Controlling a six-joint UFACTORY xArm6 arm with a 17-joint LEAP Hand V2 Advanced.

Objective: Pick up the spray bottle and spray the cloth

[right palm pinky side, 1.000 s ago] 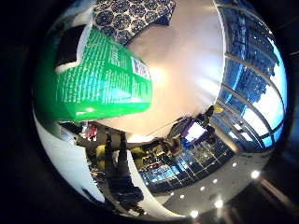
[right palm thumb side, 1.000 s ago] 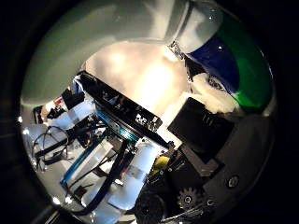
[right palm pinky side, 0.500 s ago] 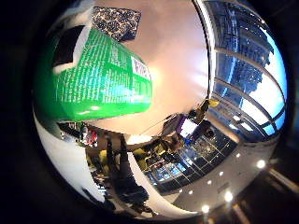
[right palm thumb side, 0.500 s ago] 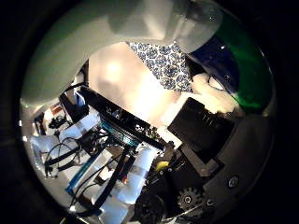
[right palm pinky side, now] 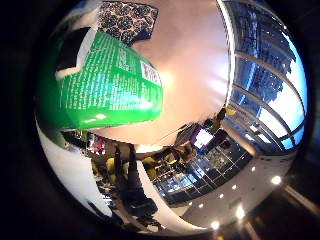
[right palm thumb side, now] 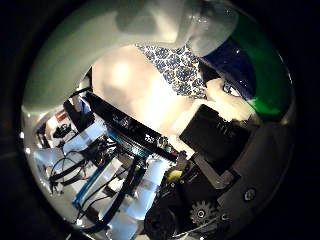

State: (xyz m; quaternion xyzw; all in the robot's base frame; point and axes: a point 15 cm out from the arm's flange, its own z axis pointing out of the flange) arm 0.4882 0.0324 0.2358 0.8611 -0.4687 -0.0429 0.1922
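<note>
The green spray bottle (right palm pinky side: 105,80) with its printed label fills much of the right little finger side palm view, close against the palm. In the right thumb side palm view its green and blue body (right palm thumb side: 250,65) sits beside a white fingertip (right palm thumb side: 222,93). My hand (right palm thumb side: 215,140), of black and geared parts, is curled round the bottle and holds it above the table. The dark blue and white patterned cloth (right palm thumb side: 175,68) lies flat on the pale table (right palm thumb side: 130,85) below; it also shows in the right little finger side palm view (right palm pinky side: 128,18).
A long black device (right palm thumb side: 130,125) stands along the table's edge. Beyond it are desks with clutter (right palm pinky side: 150,165) and large windows (right palm pinky side: 265,70).
The whole picture has shifted, so the camera moved. The cloth has come into the right thumb side palm view. The bottle has stayed fixed against the palm.
</note>
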